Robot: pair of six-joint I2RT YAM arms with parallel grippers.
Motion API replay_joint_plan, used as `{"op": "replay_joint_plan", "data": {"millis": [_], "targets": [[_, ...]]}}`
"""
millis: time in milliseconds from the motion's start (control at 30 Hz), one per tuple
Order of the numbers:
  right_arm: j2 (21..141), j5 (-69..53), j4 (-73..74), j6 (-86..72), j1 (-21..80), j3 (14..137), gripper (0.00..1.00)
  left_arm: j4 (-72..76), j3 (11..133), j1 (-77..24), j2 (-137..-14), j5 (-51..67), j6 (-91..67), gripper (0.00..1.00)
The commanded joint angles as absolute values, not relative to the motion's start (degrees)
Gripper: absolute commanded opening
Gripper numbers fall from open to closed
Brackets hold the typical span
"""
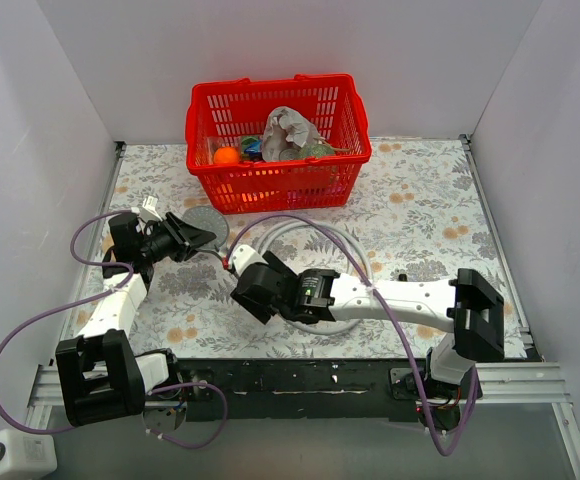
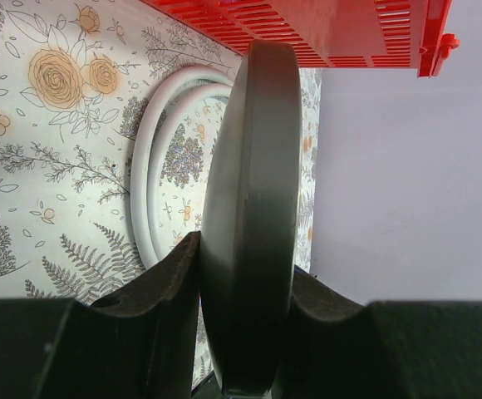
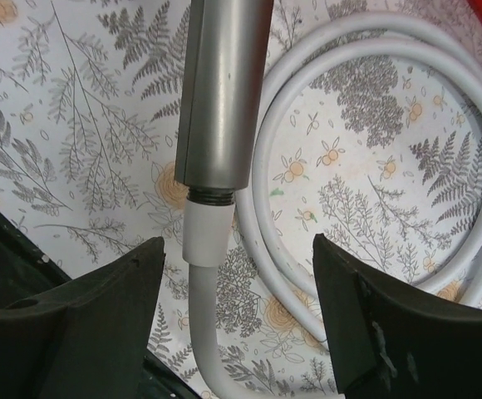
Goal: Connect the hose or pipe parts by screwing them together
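Left gripper (image 2: pixel 245 278) tight around shower head (image 2: pixel 253 166)

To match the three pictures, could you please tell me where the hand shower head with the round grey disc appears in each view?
Top external: hand shower head left of centre, in the left claw.
Left wrist: centre, disc edge-on.
Right wrist: only its handle, top centre.
Shared landmark: coiled light-grey hose.

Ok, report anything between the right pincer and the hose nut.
The open right pincer straddles the white hose nut at the handle's end. The hose's own coil lies between the nut and one finger, likely lower on the cloth.
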State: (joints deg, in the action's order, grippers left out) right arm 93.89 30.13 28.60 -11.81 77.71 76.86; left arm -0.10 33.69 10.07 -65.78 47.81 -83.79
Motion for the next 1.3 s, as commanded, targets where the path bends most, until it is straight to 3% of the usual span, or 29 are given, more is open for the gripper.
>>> {"op": "replay_joint_plan", "data": {"millis": [0, 667, 733, 900, 967, 1100, 1267], "targets": [[94.31, 31.38, 23.21, -10.55, 78.31, 74.62, 0.77, 0.35, 35.33, 10.37, -63.19, 49.66, -84.81, 0.00], [99.76, 29.10, 19.87, -10.64, 77.70, 78.48, 0.21, 0.70, 34.28, 10.46, -62.84, 50.18, -84.81, 0.00], [98.45, 25.77, 17.51, -10.63, 76.74, 78.23, 0.15, 0.79, 34.28, 10.46, -62.84, 50.27, -84.81, 0.00], [92.91, 4.51, 6.44, -13.70, 71.03, 70.61, 0.12, 0.97, 34.19, 10.46, -62.75, 50.62, -84.90, 0.00], [90.27, -5.73, 0.56, -15.72, 67.07, 67.78, 0.02, 0.97, 34.36, 10.46, -62.58, 50.80, -84.99, 0.00], [88.07, -15.98, -7.20, -22.14, 61.18, 62.85, 0.01, 0.97, 34.37, 10.37, -62.32, 51.33, -85.08, 0.00], [86.84, -19.14, -11.15, -25.22, 58.45, 59.43, 0.01, 1.14, 34.10, 10.46, -62.14, 51.50, -85.08, 0.00]]}}
